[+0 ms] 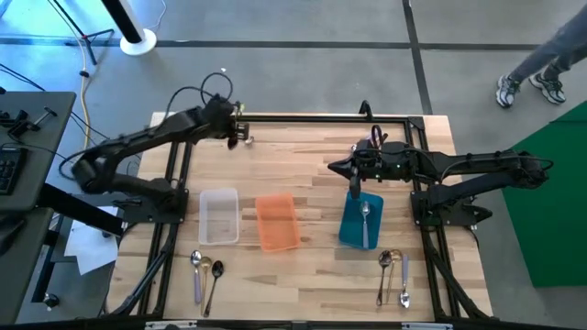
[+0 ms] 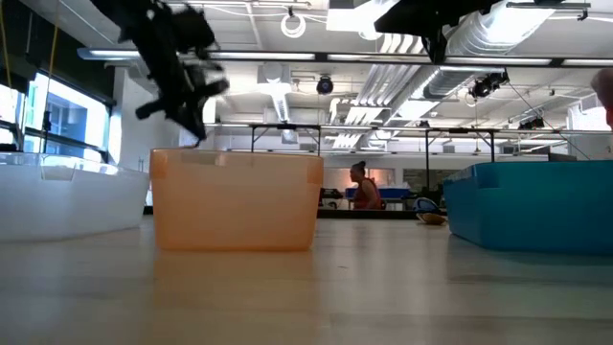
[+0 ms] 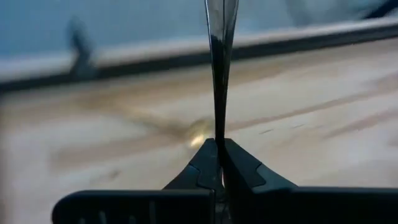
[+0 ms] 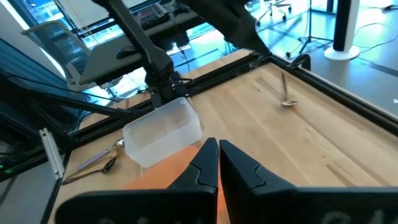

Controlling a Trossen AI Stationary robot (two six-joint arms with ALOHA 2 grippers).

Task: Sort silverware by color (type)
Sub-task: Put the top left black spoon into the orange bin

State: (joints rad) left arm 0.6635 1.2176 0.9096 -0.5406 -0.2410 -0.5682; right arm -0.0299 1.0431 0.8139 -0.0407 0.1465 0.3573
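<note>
— What has your left pincer [image 3: 217, 149] got?
— It's clamped on a thin spoon [image 3: 221, 74] at the desk's [image 1: 312, 183] far edge.
— And the right pincer [image 4: 217, 152]?
— Closed, empty, above the blue tray [image 1: 350, 229].

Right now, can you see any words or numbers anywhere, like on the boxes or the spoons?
None: no word, number or sign can be read in any view.
The clear tray, the orange tray and the blue tray are plain.
The spoon pinched in the left gripper shows no marking.
Things in the room behind the table are too blurred to read.
</note>
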